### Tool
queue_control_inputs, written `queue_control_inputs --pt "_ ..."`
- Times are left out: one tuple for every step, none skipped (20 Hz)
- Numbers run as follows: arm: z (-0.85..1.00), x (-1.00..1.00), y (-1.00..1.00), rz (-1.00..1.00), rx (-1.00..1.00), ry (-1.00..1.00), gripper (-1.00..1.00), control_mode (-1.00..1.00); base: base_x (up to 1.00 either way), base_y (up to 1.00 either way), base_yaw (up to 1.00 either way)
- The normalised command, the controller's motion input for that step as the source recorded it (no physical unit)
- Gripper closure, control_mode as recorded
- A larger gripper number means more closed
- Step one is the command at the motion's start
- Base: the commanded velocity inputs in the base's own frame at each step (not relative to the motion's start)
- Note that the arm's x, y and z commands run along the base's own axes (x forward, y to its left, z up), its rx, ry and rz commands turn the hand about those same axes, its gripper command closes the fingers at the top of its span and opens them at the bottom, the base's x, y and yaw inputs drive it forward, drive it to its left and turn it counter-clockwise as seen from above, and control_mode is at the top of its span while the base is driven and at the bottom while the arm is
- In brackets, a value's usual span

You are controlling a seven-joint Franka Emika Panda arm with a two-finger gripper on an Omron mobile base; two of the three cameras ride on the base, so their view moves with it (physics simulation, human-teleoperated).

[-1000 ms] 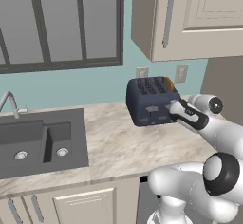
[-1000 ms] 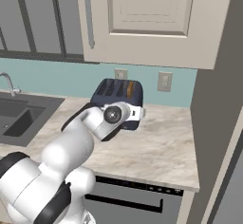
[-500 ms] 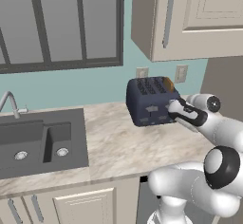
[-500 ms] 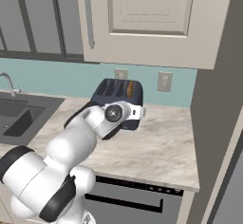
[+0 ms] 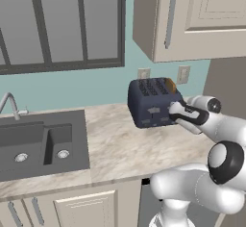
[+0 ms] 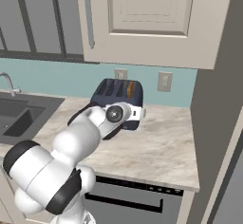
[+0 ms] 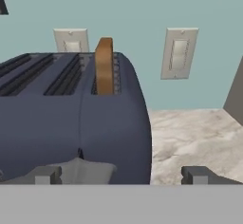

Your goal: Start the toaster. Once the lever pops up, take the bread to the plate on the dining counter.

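While the bread (image 7: pixel 104 66) stands up out of the toaster's (image 7: pixel 71 118) rightmost slot on the tabletop (image 5: pixel 125 144), the pincer (image 7: pixel 121 174), spread wide at its front face, could slip off the lever or shove the toaster back

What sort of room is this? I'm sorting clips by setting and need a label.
A home kitchen, rendered rather than real. A marble worktop carries a dark sink with a faucet, a navy toaster with bread standing in one slot sits by the wall outlets, and cabinets hang above.
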Motion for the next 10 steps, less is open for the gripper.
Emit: queue_control_inputs --pt "-0.19 0.07 -0.01 0.0 0.0 0.0 -1.0 -1.0 0.0 0.0 0.0" --pt "-0.19 0.07 -0.01 0.0 0.0 0.0 -1.0 -1.0 0.0 0.0 0.0" --pt "-0.19 0.06 -0.01 0.0 0.0 0.0 -1.0 -1.0 0.0 0.0 0.0" --pt "-0.17 0.05 -0.01 0.0 0.0 0.0 -1.0 -1.0 0.0 0.0 0.0" --pt "-0.15 0.04 -0.01 0.0 0.0 0.0 -1.0 -1.0 0.0 0.0 0.0" --pt "-0.13 0.04 -0.02 0.0 0.0 0.0 -1.0 -1.0 0.0 0.0 0.0" --pt "-0.08 0.03 -0.04 0.0 0.0 0.0 -1.0 -1.0 0.0 0.0 0.0" --pt "-0.01 0.0 -0.09 0.0 0.01 0.0 -1.0 -1.0 0.0 0.0 0.0" --pt "0.0 0.0 -0.09 0.0 0.0 0.0 -1.0 -1.0 0.0 0.0 0.0" --pt "0.0 0.0 -0.08 0.0 0.0 0.0 -1.0 -1.0 0.0 0.0 0.0"
